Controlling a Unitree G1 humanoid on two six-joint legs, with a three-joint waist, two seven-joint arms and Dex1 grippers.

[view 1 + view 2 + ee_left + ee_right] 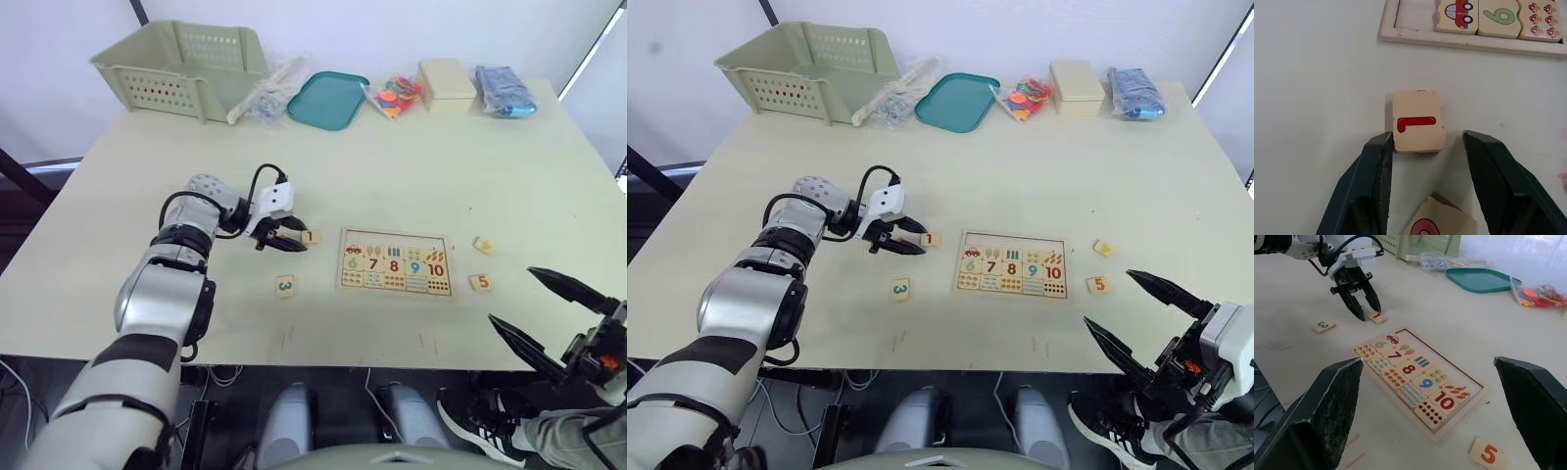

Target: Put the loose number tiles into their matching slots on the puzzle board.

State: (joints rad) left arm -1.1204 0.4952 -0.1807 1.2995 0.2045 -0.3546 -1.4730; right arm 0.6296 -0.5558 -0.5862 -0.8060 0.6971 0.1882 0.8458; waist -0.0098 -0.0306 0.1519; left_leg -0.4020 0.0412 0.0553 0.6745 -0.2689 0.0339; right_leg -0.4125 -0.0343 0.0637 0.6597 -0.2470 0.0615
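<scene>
1. left gripper (pixel 286 233) apart, straddling the 1 tile (pixel 1418 121) on the table (pixel 441 157), just left of the puzzle board (pixel 396 262); one finger (pixel 1376 166) touches its edge. centre before closing.
2. tile is square, no long axis; digit looks lined up with the board's numbers, so it likely needs little or no turn.
3. right gripper (pixel 1129 309) apart, idle near the 5 tile (pixel 1098 285).

Light wood puzzle board (pixel 395 262) printed with colourful digits 6 to 10, red car, dot rows. Pale wood tiles: red 1 (pixel 1418 121), teal 3 (pixel 284 286), orange 5 (pixel 480 283). Teal tray (pixel 327 100). Pale green perforated basket (pixel 181 67). Cream table (pixel 411 176).
</scene>
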